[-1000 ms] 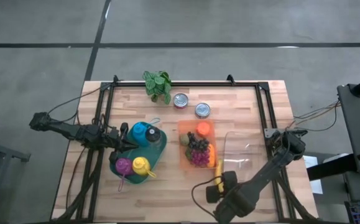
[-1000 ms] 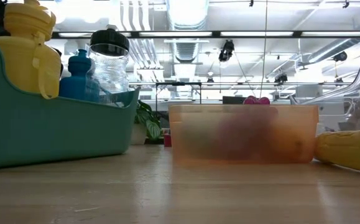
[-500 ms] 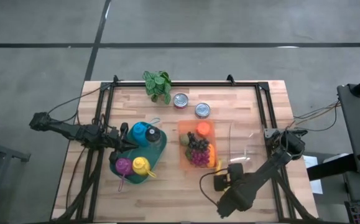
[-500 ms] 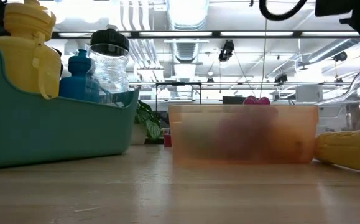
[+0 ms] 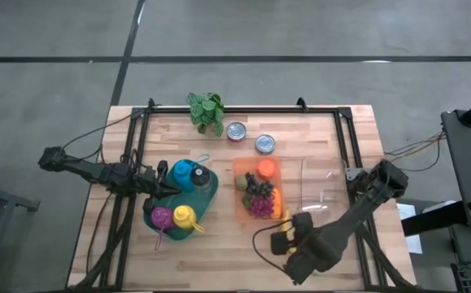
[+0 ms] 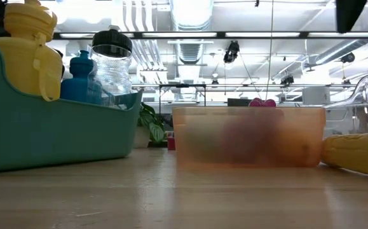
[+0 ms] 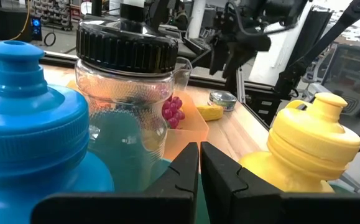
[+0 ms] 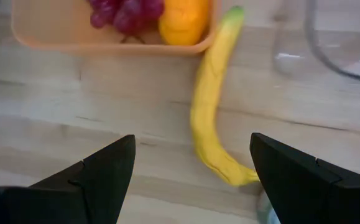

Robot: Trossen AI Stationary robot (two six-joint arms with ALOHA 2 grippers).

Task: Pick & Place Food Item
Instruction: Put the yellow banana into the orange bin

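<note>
Wooden table (image 5: 316,130): bears everything we list below.

Teal bin (image 5: 207,203), left of centre: we count a clear jar with a black lid (image 7: 127,46), a blue bottle (image 5: 184,172), a yellow bottle (image 5: 185,216) and a magenta one (image 5: 162,216) inside it.

Orange food tray (image 5: 240,167), centre: we see grapes (image 8: 125,11) and an orange (image 8: 181,23) in it.

Clear container (image 5: 316,191), just right of the tray.

Banana (image 8: 212,112): the task's item as we judge it. It lies flat on the bare wood against the tray's right near corner, outside the tray, green tip toward the tray. We expect it to be light, soft, curved and easily bruised; we would take it across the thick middle of its length, with gentle pressure.

Right gripper (image 8: 192,171): hovers above the banana, jaws spread wide, holding nothing.

Left gripper (image 7: 199,165): waits over the teal bin, jaws pressed together, empty.

Two tins (image 5: 250,137) and a small plant (image 5: 207,110): at the far edge.
</note>
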